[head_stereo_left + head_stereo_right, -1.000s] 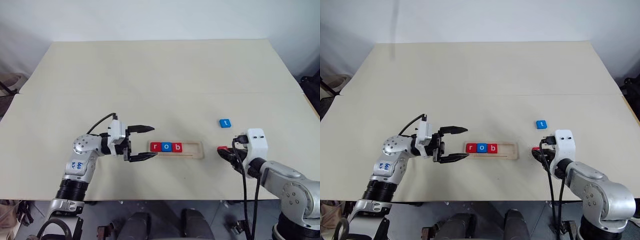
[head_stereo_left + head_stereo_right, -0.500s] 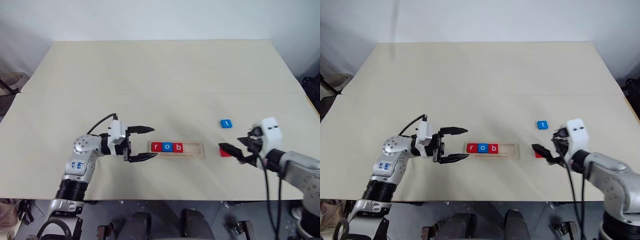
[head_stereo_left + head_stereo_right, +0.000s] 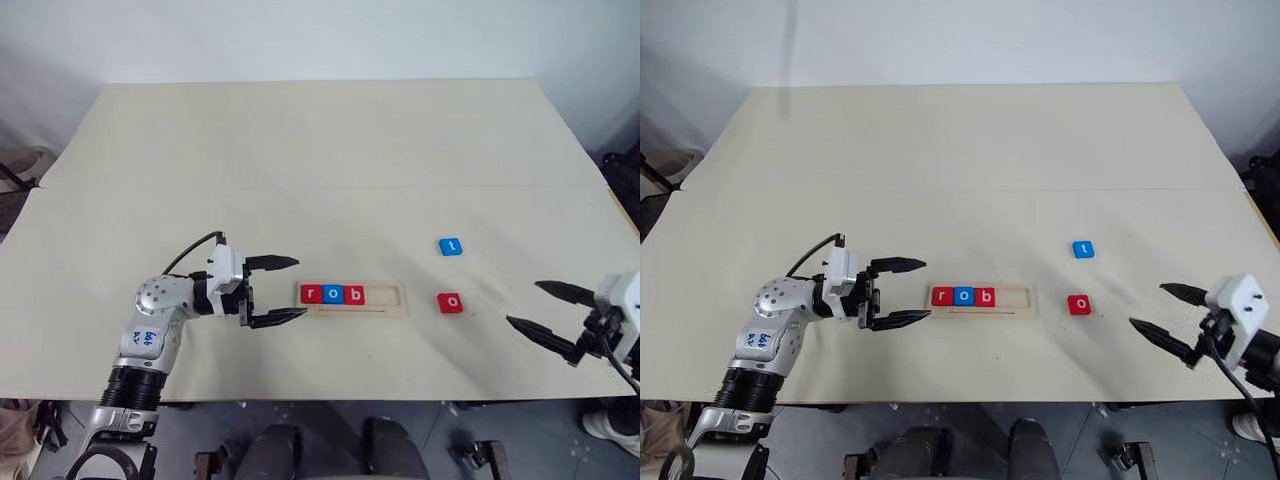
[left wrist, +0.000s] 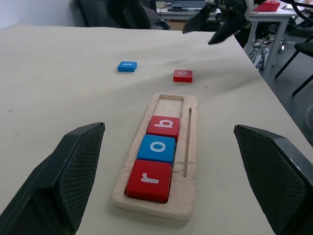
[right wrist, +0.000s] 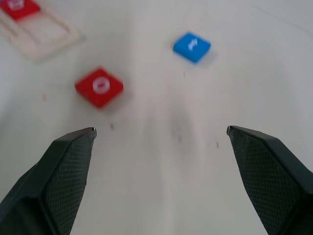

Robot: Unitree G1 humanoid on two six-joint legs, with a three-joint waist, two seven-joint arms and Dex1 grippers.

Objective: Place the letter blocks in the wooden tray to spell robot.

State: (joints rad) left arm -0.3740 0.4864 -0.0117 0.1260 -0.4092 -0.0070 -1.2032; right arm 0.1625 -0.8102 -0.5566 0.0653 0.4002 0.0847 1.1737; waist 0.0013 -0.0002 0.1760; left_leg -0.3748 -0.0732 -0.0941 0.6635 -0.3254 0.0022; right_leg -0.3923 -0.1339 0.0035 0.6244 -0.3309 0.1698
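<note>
The wooden tray (image 3: 392, 300) lies near the table's front, holding a red r (image 3: 311, 294), a blue o (image 3: 332, 294) and a red b (image 3: 353, 295) in its left half. A loose red o block (image 3: 450, 302) rests flat on the table just right of the tray, and a blue t block (image 3: 451, 246) lies beyond it. My left gripper (image 3: 277, 290) stands open and empty just left of the tray's end, pointing at it. Well to the right of the red o block, my right gripper (image 3: 548, 315) is open and empty near the table's front right edge.
The cream table (image 3: 320, 160) stretches wide behind the tray. Its front edge runs just below both grippers, and its right edge lies close beside my right gripper. A seam crosses the tabletop about midway.
My right gripper opened, left the red o block on the table right of the tray, and swung away to the right. The left gripper stayed in place, still open.
</note>
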